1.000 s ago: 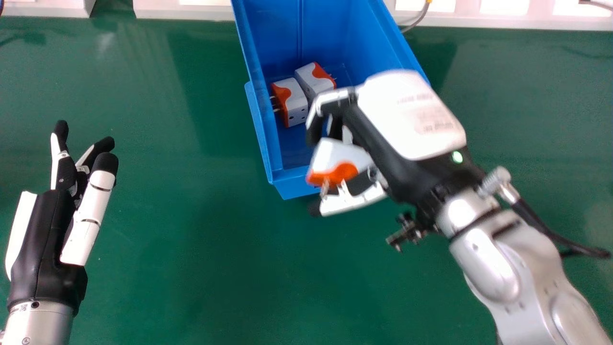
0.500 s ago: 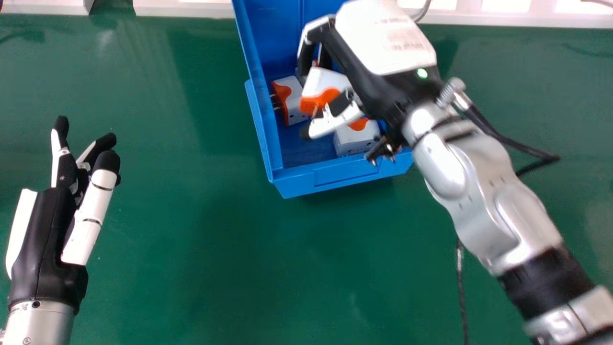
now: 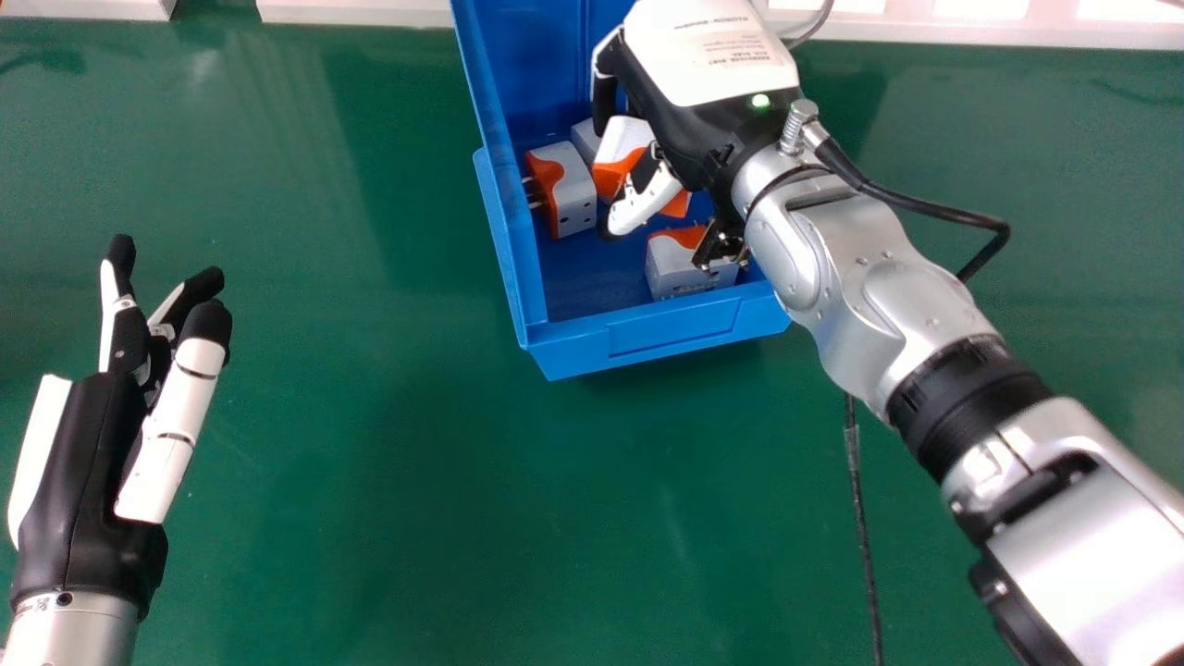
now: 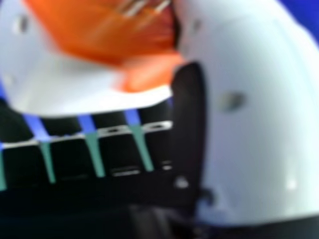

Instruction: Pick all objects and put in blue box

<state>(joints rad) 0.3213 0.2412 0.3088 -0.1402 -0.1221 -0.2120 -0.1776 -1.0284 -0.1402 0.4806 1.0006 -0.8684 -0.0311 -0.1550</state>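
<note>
Table [image 3: 370,481]: it carries the blue box [image 3: 671,335], which serves as reference for all positions.

Right arm [image 3: 911,314]: it crosses the box's right side, forearm slanting inward. The right hand [image 3: 708,55] is above the box interior, palm turned down, fingers bent and clamped with the thumb [image 3: 638,207] on one white-and-orange adapter [image 3: 626,132]. The left hand [image 3: 79,462] is well apart from the box, on its left, fingers spread; the right is clearly the nearer.

Governing relation: the held adapter lies at the fingertip side of the right hand, towards the box's left wall, and inside its rim. Judged from this, the release calls for a short descent and an opening of fingers, with no sideways travel. Its clearance from the adapter by the box's left wall [image 3: 575,199] is small; contact cannot be determined. Another adapter [image 3: 673,268] rests just inside the box's near wall. Landing on a neighbour and tipping is the likely defect.
</note>
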